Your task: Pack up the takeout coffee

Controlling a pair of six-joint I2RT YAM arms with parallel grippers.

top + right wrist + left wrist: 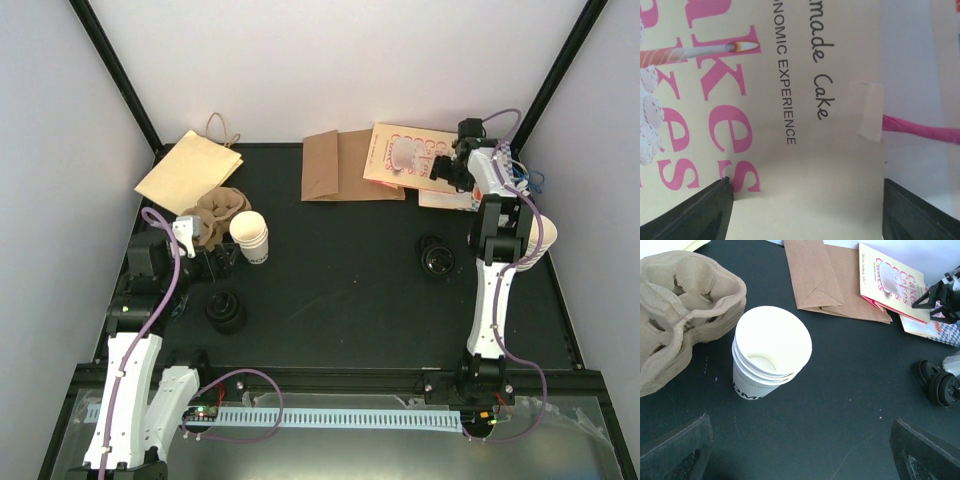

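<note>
Left wrist view: takeout coffee (771, 352) upright, centre-left of frame, just ahead of wide-spread left hand (800, 440); right hand (450, 170), also spread, over cake bag (405, 155), top view's upper right.

Overhead from behind; left wrist high toward cup (771, 352), right wrist close over bag (805, 150).

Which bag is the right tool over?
The cake-print bag, back right, pink lettering on cream, under the right tool. The centre bag is plain brown, the left bag pale yellow.
</note>
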